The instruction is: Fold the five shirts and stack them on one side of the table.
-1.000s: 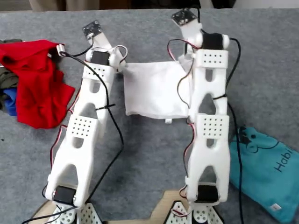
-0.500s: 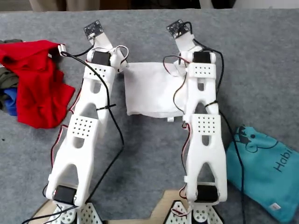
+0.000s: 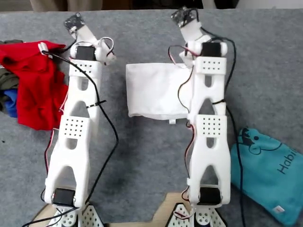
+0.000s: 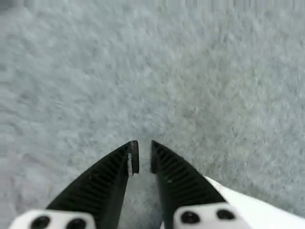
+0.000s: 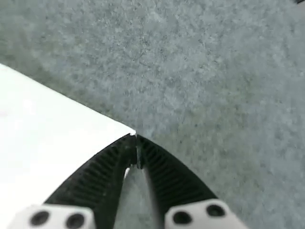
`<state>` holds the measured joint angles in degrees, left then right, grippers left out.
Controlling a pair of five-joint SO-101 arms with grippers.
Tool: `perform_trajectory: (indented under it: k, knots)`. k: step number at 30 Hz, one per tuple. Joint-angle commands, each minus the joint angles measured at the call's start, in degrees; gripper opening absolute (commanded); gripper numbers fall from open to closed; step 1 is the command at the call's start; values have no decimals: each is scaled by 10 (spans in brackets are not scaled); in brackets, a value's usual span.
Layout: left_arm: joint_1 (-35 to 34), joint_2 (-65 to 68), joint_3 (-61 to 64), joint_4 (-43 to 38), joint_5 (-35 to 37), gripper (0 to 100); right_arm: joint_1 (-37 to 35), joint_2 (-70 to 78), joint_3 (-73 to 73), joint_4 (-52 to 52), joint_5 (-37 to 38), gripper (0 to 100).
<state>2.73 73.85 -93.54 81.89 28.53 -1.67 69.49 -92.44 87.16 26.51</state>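
I watch my right gripper pinch the white shirt by a corner at mid-table; my left gripper hangs slightly parted over grey felt. A red shirt lies heaped on the left; a teal shirt lies on the right.

The desk wears a grey, felt-like cloth, matt and faintly fuzzy. The white shirt is smooth, matt cloth with few creases. The red shirt is softer-looking cloth, rumpled into folds. The teal shirt is matt cloth too (its print looks flat, not shiny). The left arm and right arm are white plastic with a dull sheen. The left gripper and right gripper are black plastic, ribbed along the inner faces. The board under the arm bases looks like pale wood.
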Motion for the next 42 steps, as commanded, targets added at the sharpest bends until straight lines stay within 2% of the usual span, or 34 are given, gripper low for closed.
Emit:
perform_trajectory:
  k: [1, 3, 7, 11, 14, 17, 22, 24, 27, 30, 34, 38, 42]
  knots:
    - [18, -38, -19, 11, -33, 156, -4, -90, -29, 90, 4, 9]
    - [34, -42, -22, 36, -63, 205, -2, -102, -32, 149, 4, 9]
    - [55, -44, -19, 77, -126, 222, 22, -134, -27, 154, 5, 9]
    - [56, -44, -18, 117, -170, 229, 18, -210, 11, 155, 5, 9]
    - [60, -44, -18, 123, -167, 267, 18, -309, 118, 155, 3, 9]
    - [66, -44, -17, 126, -154, 287, 21, -435, 300, 154, -15, 12]
    - [67, -41, -17, 122, -114, 319, 22, -590, 634, 132, -133, 13]
    - [68, -39, -17, 119, -114, 319, 22, -614, 744, 90, -203, 18]
    - [75, -38, -16, 113, -107, 318, 18, -621, 856, 19, -337, 90]
    - [76, -31, -16, 109, -70, 318, 17, -621, 910, -42, -442, 193]
    - [74, 5, -16, 74, -24, 295, -4, -621, 924, -75, -538, 293]
    - [72, 29, -22, 55, 0, 279, -46, -621, 926, -84, -622, 344]
    - [75, 29, -18, 57, 1, 276, -71, -604, 927, -111, -682, 353]
